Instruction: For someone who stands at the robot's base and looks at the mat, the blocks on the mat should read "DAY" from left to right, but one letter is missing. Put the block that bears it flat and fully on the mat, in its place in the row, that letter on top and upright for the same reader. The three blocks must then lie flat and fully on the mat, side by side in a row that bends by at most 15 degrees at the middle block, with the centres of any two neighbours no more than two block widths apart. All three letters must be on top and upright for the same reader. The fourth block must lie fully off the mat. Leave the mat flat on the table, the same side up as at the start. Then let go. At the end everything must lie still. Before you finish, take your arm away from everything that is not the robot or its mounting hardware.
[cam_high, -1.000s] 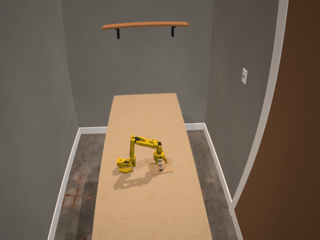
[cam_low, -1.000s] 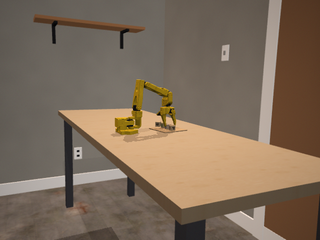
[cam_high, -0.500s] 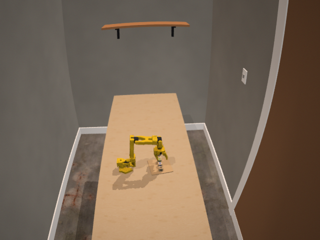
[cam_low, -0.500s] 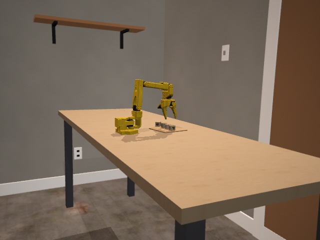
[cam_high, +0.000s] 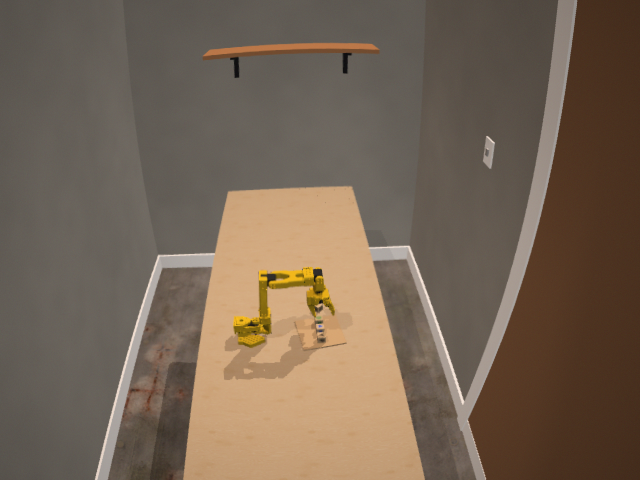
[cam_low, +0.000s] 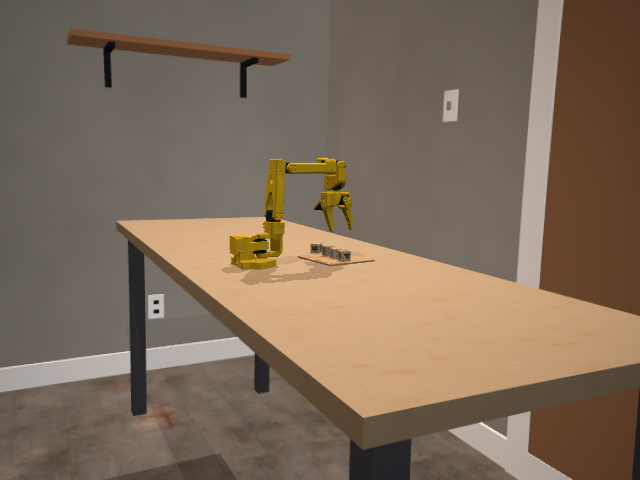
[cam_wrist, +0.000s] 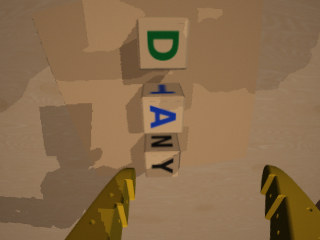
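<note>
The tool (cam_high: 324, 313) (cam_low: 341, 229) (cam_wrist: 197, 168) is open and empty, above the row. D (cam_high: 318, 319) (cam_low: 326, 250) (cam_wrist: 163, 44) lies toward the far edge of the bench (cam_high: 289, 413) (cam_low: 413, 310) (cam_wrist: 210, 215). Probably only backing away remains.

The letters on the row of small blocks (cam_high: 320, 327) cannot be read from above; in the exterior view the blocks are partly hidden by one another. In the wrist view both gripper fingers are cut off by the bottom edge, and the mat (cam_wrist: 225, 65) by the top
</note>
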